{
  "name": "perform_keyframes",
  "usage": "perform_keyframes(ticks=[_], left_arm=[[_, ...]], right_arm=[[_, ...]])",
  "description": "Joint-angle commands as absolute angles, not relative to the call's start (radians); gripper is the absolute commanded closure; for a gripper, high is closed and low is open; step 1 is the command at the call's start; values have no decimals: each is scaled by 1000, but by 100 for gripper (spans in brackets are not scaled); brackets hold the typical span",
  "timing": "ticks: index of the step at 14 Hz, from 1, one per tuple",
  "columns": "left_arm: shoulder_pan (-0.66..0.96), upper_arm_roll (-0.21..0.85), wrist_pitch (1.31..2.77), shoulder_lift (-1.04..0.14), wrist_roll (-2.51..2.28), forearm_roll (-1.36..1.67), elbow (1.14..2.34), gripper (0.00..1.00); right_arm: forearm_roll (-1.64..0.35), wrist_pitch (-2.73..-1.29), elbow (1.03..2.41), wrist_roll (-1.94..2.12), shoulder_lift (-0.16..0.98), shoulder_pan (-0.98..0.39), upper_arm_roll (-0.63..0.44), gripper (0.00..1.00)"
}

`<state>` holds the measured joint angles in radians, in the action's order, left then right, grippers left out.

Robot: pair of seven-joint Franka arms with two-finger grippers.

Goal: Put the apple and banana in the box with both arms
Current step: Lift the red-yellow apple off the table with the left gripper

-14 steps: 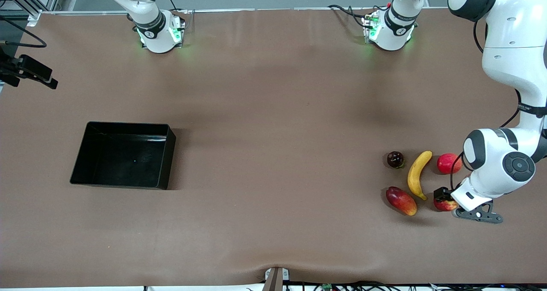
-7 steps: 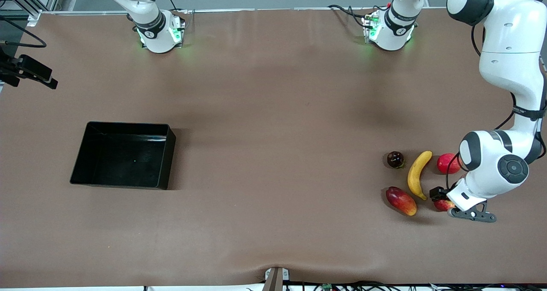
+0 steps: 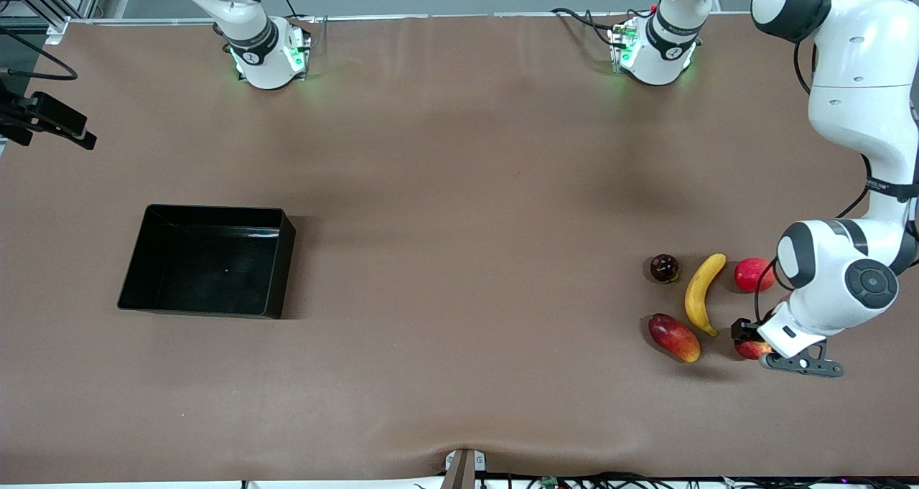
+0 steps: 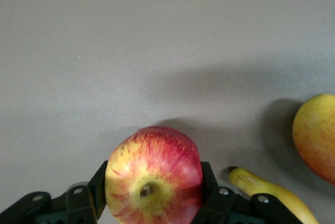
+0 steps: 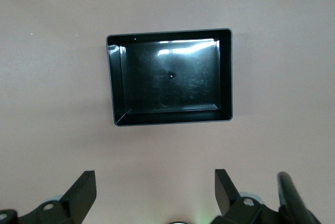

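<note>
The apple (image 3: 751, 349), red with yellow streaks, rests on the table at the left arm's end, nearer to the front camera than the banana (image 3: 701, 294). My left gripper (image 3: 748, 340) is down at the apple. In the left wrist view both black fingers press the sides of the apple (image 4: 154, 166), so the left gripper (image 4: 154, 185) is shut on it; the banana's tip (image 4: 261, 190) lies beside it. The black box (image 3: 208, 263) sits empty toward the right arm's end. My right gripper (image 5: 155, 182) hangs open high over the table, looking down on the box (image 5: 170, 77).
A red-orange mango (image 3: 673, 337) lies beside the apple, toward the table's middle. A plain pinkish-red fruit (image 3: 753, 274) and a dark round fruit (image 3: 664, 267) flank the banana's farther end. My right gripper's black fingers jut in at the right arm's end.
The left gripper's fingers have closed in onto the apple, and the hand has shifted slightly over it. The right arm has not moved.
</note>
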<state>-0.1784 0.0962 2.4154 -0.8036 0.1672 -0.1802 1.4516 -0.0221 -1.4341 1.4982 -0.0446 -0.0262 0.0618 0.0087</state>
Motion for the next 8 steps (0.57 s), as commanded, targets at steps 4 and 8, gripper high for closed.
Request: perform_keyframes(ticks=[4, 8], left_arm=[[-173, 101, 2349, -713, 169, -166, 1466, 100], [-170, 106, 2252, -628, 140, -164, 1470, 100]], right_arm=[[-12, -1422, 1483, -55, -20, 81, 18, 0], [-12, -1425, 1482, -49, -17, 81, 18, 0]])
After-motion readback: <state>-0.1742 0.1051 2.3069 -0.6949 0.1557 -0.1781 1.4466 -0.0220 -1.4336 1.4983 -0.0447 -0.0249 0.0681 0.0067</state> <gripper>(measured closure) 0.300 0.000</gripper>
